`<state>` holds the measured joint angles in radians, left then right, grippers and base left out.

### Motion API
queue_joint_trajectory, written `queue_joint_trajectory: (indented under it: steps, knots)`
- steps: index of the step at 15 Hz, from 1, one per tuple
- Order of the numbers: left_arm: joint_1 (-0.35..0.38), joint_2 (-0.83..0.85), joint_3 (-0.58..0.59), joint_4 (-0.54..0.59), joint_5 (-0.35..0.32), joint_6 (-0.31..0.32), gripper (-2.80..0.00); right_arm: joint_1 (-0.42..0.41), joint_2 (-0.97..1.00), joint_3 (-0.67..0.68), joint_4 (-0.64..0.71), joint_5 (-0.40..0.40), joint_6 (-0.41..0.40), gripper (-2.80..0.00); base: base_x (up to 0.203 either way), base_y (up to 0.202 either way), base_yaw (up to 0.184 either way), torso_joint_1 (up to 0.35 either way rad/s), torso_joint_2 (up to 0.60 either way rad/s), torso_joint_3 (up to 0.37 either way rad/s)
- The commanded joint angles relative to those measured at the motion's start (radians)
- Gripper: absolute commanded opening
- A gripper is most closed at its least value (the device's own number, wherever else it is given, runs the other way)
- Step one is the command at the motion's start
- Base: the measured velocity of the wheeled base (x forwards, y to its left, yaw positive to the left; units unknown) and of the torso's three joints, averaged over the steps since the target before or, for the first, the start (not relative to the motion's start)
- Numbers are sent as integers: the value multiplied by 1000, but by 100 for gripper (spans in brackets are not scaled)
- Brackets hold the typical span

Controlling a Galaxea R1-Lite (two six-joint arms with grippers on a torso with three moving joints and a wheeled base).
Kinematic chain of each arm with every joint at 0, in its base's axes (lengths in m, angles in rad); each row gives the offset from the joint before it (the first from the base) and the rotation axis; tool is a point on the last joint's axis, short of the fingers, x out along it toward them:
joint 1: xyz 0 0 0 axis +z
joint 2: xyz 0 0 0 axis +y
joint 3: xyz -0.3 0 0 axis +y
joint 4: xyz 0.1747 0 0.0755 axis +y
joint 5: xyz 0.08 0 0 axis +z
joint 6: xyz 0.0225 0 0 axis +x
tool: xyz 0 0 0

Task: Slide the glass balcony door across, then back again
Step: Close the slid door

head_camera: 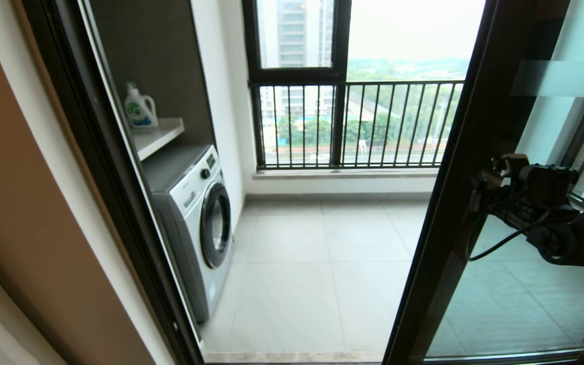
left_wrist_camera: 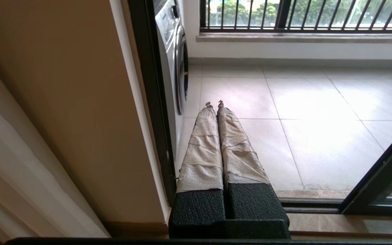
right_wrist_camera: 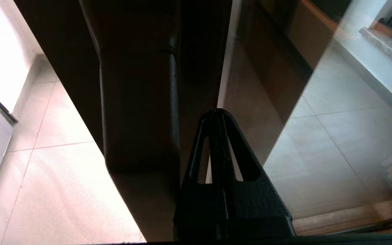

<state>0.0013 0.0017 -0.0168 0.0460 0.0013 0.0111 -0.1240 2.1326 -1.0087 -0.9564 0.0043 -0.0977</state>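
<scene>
pressing its two black fingers flat together with nothing between them, the right gripper (right_wrist_camera: pixel 216 114) has its tip right at the dark frame of the glass balcony door (head_camera: pixel 479 126), just beside the short dark bar handle (right_wrist_camera: pixel 138 112). you cannot tell for sure if the tip touches the frame or only sits very close. in the head view the right gripper (head_camera: pixel 484 185) sits at the door's left edge, about halfway up, with the black arm and its cables reaching in from the right. the door stands on the right side of the doorway, and its frosted band (head_camera: pixel 566 78) shows high up on the glass. the way out to the balcony is open in the middle. the left gripper (left_wrist_camera: pixel 214 103) is low down near the left side of the doorway, with its two cloth-wrapped fingers (left_wrist_camera: pixel 201 149) closed together and holding nothing. it points out over the pale floor tiles (head_camera: pixel 317 263). a white washing machine (head_camera: pixel 195 218) stands at the left of the balcony. above it a shelf (head_camera: pixel 157 134) holds a white bottle (head_camera: pixel 140 107). at the far side there is a window with a black railing (head_camera: pixel 358 124), and trees and tall buildings show beyond it.
</scene>
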Motion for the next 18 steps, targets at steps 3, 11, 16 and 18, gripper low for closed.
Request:
queue_joint_trajectory:
  steps: [3, 11, 16, 18]
  knots:
    - [0, 1, 0, 0, 0, 0, -280, 48, -3, 7, -5, -31, -1, -280, 0, 0, 0, 0, 0, 0]
    - [0, 1, 0, 0, 0, 0, -280, 183, 0, 3, -5, -90, 0, -280, 0, 0, 0, 0, 0, 0]
    - [0, 0, 0, 0, 0, 0, -280, 266, 4, -6, -5, -134, 0, -280, 0, 0, 0, 0, 0, 0]
    - [0, 0, 0, 0, 0, 0, -280, 288, 6, -14, -5, -149, 1, -280, 0, 0, 0, 0, 0, 0]
